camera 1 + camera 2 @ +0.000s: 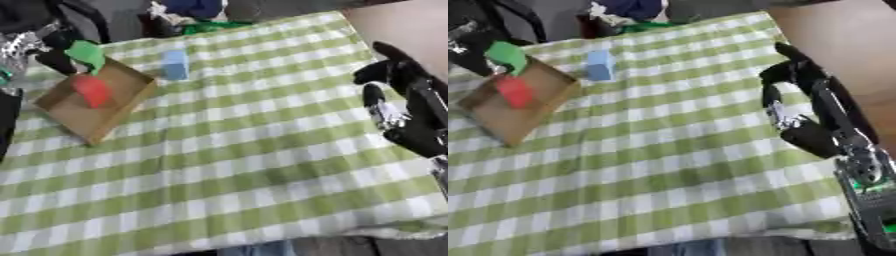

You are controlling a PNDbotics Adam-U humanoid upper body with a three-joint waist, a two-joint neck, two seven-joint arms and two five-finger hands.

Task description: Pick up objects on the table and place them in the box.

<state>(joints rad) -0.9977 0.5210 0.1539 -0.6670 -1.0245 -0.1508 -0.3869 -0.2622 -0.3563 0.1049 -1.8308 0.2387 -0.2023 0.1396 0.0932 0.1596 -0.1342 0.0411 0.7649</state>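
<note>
Cardboard box [92, 107] lies open at the far left of the counter [262, 165], which is covered in a green and white checked cloth. A red object [92, 91] rests inside the box, toward its far end. A green object [87, 54] is at the box's far corner, just over the rim; the left hand [54, 52] is dark and blurred right beside it, and it looks as if the hand is holding the green piece, though I cannot tell how its fingers are set. A light blue block [175, 64] stands on the cloth just beside the box's right wall, apart from the rim. The right hand [794, 107] is over the right side of the counter, well apart from the box and the block, its fingers loosely spread and holding nothing.
</note>
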